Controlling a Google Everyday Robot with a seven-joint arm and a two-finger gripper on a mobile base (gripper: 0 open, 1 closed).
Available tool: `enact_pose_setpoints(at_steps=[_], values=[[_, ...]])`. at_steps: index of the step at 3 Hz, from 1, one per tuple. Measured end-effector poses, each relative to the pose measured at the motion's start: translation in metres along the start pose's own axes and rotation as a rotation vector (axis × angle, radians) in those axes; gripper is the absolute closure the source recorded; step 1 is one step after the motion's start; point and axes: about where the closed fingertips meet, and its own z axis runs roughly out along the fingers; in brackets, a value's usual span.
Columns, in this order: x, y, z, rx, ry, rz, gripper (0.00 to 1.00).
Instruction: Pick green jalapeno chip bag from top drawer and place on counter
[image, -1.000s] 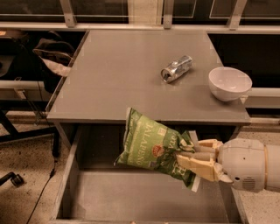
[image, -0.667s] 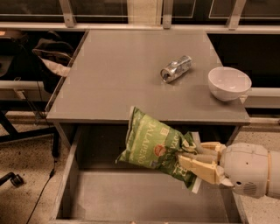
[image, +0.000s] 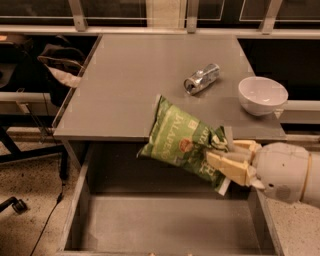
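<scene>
The green jalapeno chip bag hangs in the air over the counter's front edge, tilted, its top end above the counter and its lower end over the open top drawer. My gripper comes in from the right and is shut on the bag's lower right end. The drawer is pulled out below the counter and its grey floor shows bare.
A crushed silver can lies on the counter behind the bag. A white bowl stands at the counter's right edge. A chair with a bag is at the left, beside the counter.
My gripper has lifted the chip bag higher and a little toward the counter; its top end now lies over the counter's front edge.
</scene>
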Motion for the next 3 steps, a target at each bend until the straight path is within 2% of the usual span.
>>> enact_pose_setpoints(at_steps=[1, 3], values=[[-0.016, -0.041, 0.011, 0.088, -0.031, -0.017, 1.00], [-0.018, -0.095, 0.033, 0.179, -0.012, -0.003, 1.00]])
